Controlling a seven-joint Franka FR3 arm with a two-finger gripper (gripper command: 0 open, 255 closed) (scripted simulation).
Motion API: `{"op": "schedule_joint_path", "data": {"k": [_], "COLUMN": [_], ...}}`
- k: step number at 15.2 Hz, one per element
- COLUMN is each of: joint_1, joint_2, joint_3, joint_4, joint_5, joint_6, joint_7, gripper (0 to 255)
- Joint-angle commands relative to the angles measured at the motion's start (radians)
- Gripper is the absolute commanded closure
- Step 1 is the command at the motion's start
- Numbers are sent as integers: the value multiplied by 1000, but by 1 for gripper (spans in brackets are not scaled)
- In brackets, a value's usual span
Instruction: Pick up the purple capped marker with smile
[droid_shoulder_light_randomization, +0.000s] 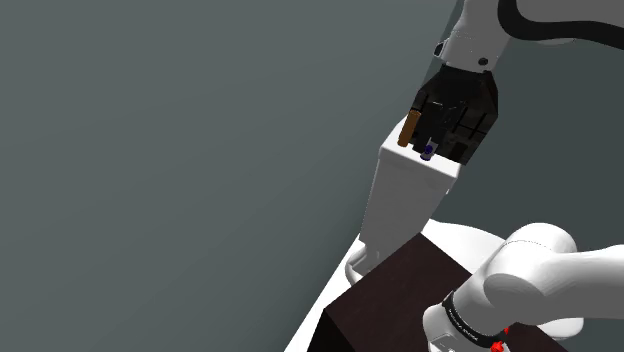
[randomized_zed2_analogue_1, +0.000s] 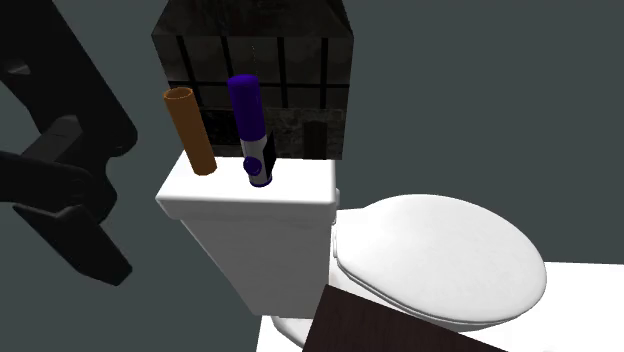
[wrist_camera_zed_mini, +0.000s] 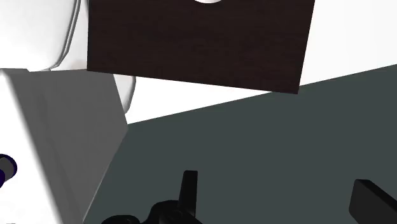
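The purple-capped marker (randomized_zed2_analogue_1: 252, 130) stands ungrasped on the toilet tank (randomized_zed2_analogue_1: 262, 250), the gripper (wrist_camera_zed_mini: 280, 194) near the tank with fingers spread and empty, so grasp and lift are not yet done.

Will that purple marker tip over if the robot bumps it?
Probably yes: the marker stands on end, tall and thin, on the toilet tank lid, so a nudge could topple it. Its round body would likely roll then. It looks stiff, so it should not bend when squeezed.
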Motion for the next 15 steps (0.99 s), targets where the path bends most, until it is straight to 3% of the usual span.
{"op": "schedule_joint_path", "data": {"k": [1, 15], "joint_1": [0, -199], "joint_2": [0, 253], "joint_3": [0, -173], "joint_4": [0, 156], "joint_5": [0, -137], "joint_6": [0, 125], "joint_7": [0, 78], "gripper": [0, 0]}}
